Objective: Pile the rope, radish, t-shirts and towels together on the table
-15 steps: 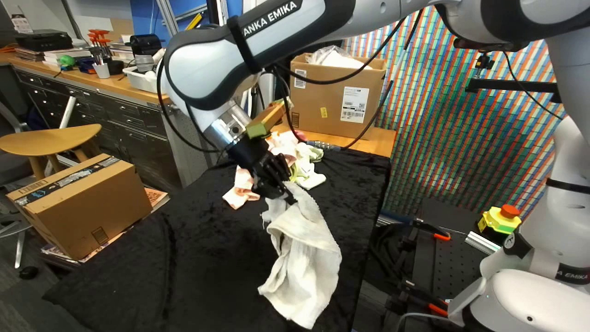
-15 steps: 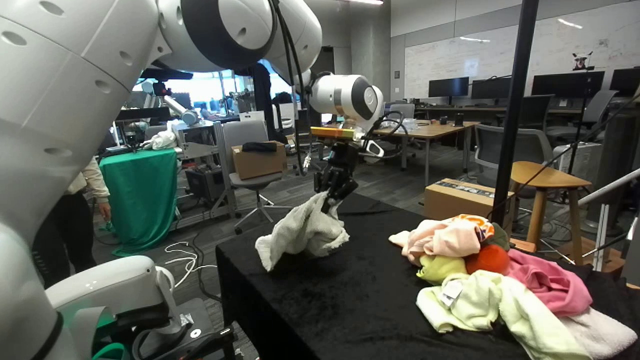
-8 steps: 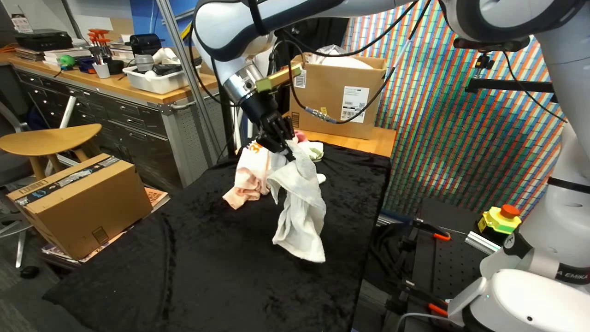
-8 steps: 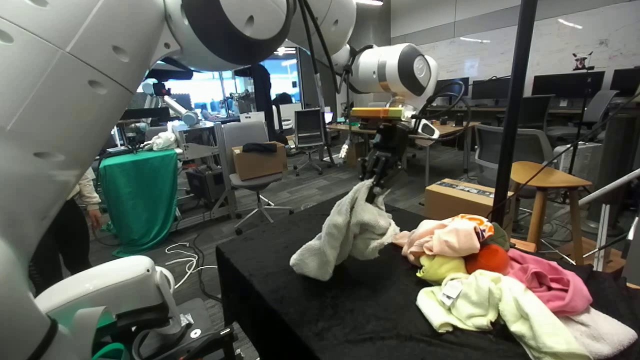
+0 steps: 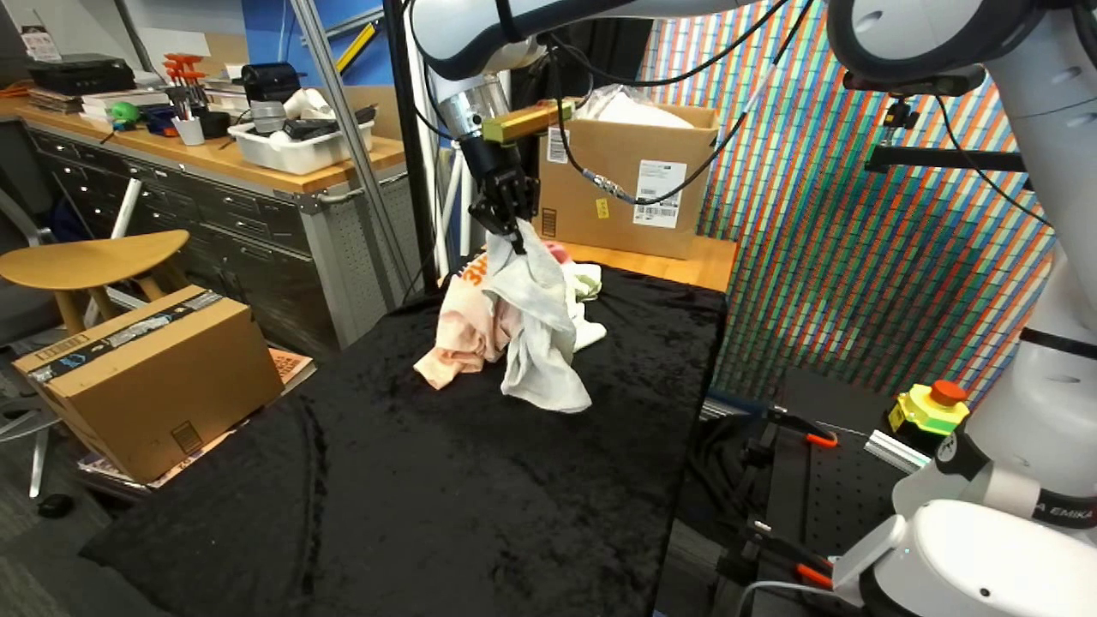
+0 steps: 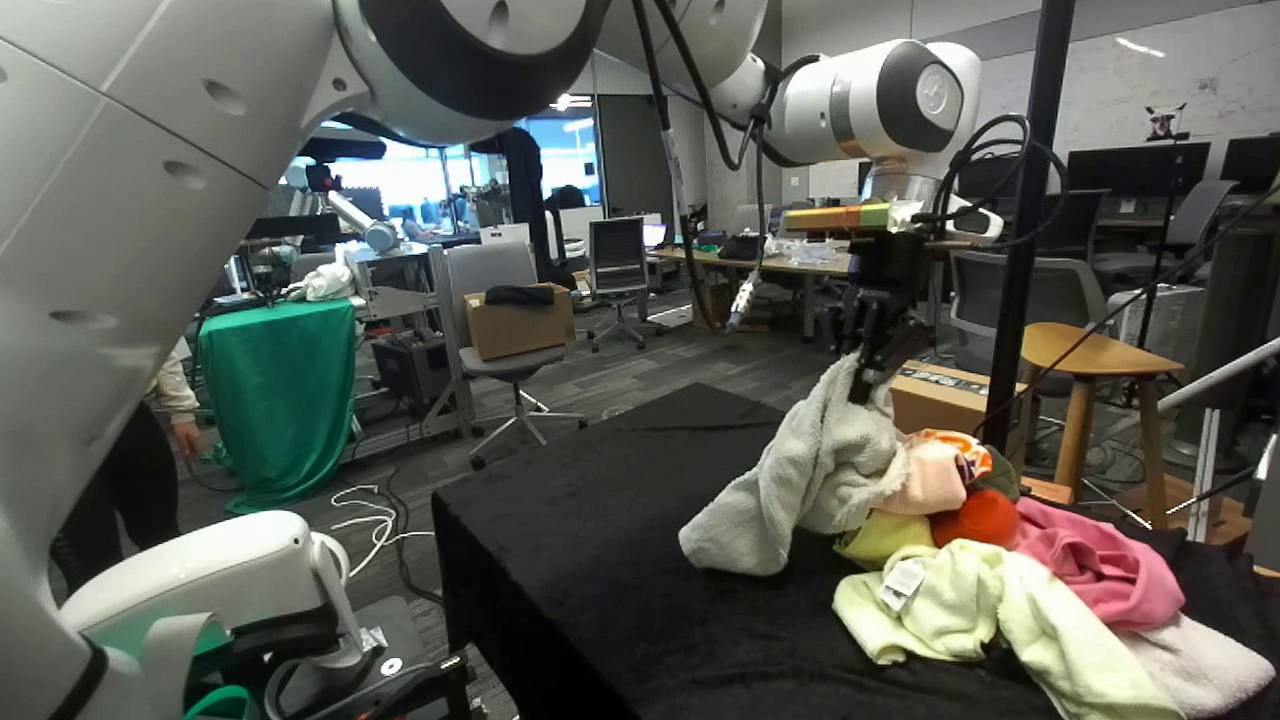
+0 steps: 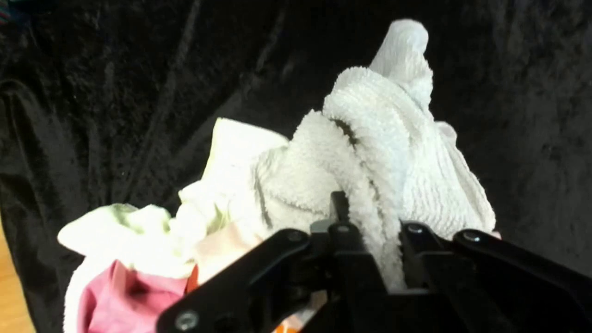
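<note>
In an exterior view, "A EMIKA" can be read on the dark band (image 5: pixel 1067 512) low on the robot arm (image 5: pixel 1028 411), lower right of the frame. Orange characters on the cream t-shirt (image 5: pixel 474 268), just left of centre, cannot be made out for certain. The large cardboard box (image 5: pixel 608 150), upper centre, bears 2 white labels (image 5: pixel 660 193), too small to read. Print on the tape (image 5: pixel 124 336), lower left, is illegible. In an exterior view, so are marks on the towel's white tag (image 6: pixel 903 580), lower right.
</note>
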{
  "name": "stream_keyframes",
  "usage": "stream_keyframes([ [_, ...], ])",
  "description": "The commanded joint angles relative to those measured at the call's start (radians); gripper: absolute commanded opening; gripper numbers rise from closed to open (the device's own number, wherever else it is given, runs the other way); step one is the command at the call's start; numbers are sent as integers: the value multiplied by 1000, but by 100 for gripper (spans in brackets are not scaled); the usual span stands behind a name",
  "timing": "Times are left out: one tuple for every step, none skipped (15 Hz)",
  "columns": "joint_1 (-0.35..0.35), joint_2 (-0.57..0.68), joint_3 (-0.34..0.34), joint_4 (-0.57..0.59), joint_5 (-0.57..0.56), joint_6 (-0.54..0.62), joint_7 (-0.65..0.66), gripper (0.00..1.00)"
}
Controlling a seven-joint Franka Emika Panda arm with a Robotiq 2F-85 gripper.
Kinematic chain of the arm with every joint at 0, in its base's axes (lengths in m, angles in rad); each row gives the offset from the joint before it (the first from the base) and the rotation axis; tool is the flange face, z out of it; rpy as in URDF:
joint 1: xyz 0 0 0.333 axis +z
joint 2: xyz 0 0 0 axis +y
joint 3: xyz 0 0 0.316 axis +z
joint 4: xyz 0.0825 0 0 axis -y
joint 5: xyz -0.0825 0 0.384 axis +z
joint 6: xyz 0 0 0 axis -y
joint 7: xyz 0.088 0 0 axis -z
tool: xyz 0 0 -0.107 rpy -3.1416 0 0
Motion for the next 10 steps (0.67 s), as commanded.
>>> stream_keyframes([
  [2, -21, -28, -31, -2, 161, 105, 5],
  [7, -26, -39, -51, -13, 216, 136, 5],
  [13, -30, -51, -70, -25, 267, 168, 5],
  [19, -31, -63, -92, -37, 320, 203, 5],
  [24, -31, -74, -113, -47, 372, 239, 5],
  [31, -31, -87, -137, -62, 419, 279, 6],
  [39, -27, -102, -160, -79, 465, 323, 6],
  [50, -21, -119, -185, -103, 508, 370, 6],
  [63, -18, -139, -209, -130, 531, 418, 6],
  [72, -11, -154, -231, -153, 548, 456, 6],
])
